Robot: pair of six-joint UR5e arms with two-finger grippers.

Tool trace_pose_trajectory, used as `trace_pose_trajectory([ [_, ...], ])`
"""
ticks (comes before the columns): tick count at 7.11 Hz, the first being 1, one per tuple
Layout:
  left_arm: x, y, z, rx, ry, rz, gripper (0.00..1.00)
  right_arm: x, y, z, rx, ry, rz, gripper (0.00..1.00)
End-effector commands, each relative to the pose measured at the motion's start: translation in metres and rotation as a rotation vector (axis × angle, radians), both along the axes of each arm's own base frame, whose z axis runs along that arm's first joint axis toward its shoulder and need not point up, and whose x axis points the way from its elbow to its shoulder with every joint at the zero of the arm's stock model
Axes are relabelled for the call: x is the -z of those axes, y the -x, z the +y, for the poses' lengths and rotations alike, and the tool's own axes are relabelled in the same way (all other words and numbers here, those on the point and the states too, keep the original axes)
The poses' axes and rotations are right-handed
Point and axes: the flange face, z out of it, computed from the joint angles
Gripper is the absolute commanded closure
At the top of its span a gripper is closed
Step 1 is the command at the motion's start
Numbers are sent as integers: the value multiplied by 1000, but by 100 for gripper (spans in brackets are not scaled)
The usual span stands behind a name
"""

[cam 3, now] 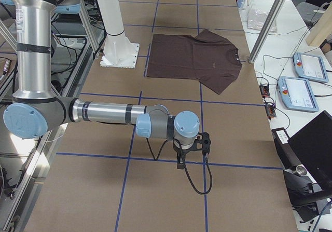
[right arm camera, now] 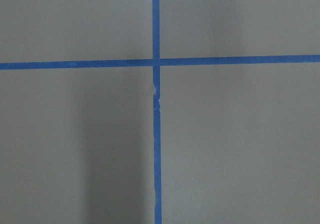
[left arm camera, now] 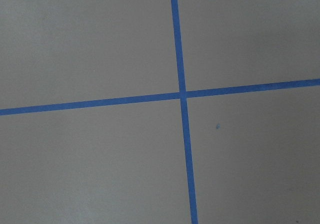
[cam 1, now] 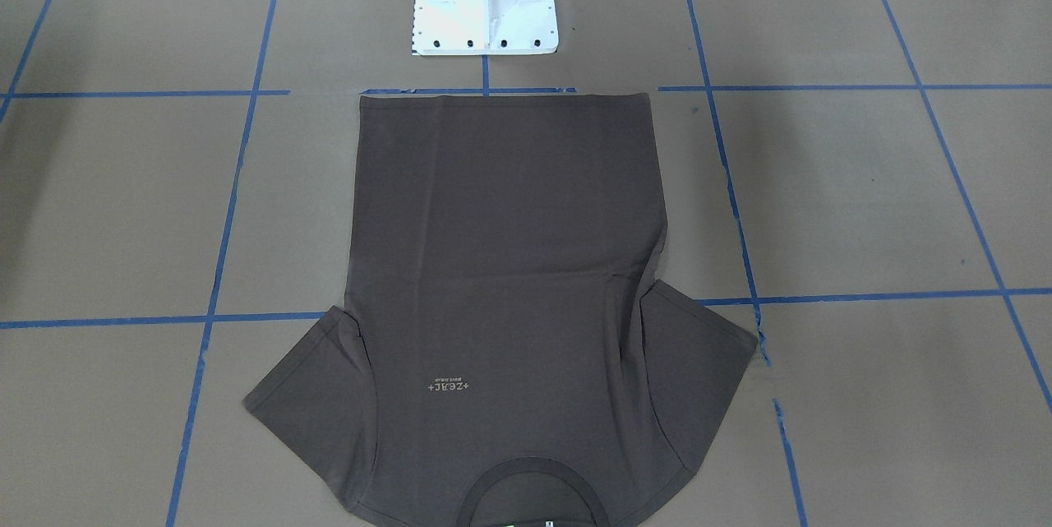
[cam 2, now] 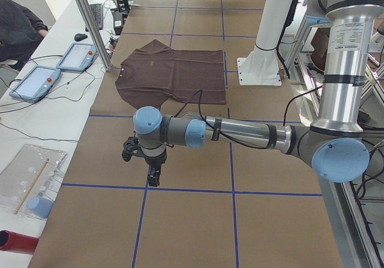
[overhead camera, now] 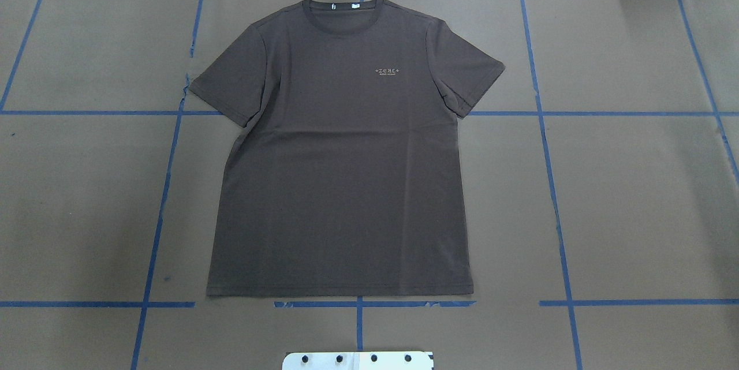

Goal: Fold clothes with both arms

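While nothing is holding it yet: the T-shirt (overhead camera: 340, 150) is lying flat and face up in the middle of the desk (overhead camera: 635, 197), collar far from the robot.
Left claw (cam 2: 150, 171): hanging over bare desk, well apart from the shirt; I cannot tell if it is open or closed.
Right claw (cam 3: 188, 151): hanging at the other end, also well apart; cannot tell either.
Doing it well: both claws should be pinching matching spots, like the two hem corners, and lifting together so the cloth is staying smooth.
Watch out: thin cloth may be bunching up.
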Motion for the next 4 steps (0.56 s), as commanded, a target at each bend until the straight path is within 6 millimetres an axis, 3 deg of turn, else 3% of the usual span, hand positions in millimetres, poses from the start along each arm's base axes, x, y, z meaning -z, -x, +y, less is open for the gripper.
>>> trace_pose_trajectory([
  [1,1,0,0,0,-6,0,0,9,1,-3,-3,-17,-12,0],
  [2,1,-1,-2,-1,-12,1,0,16,6,-5,-13,-14,-89,0],
  [3,15,-2,-13,-3,-42,5,0,28,10,-20,-2,-56,-107,0],
  [4,39,-6,-28,-6,-96,53,0,56,24,-48,23,-151,-101,0],
])
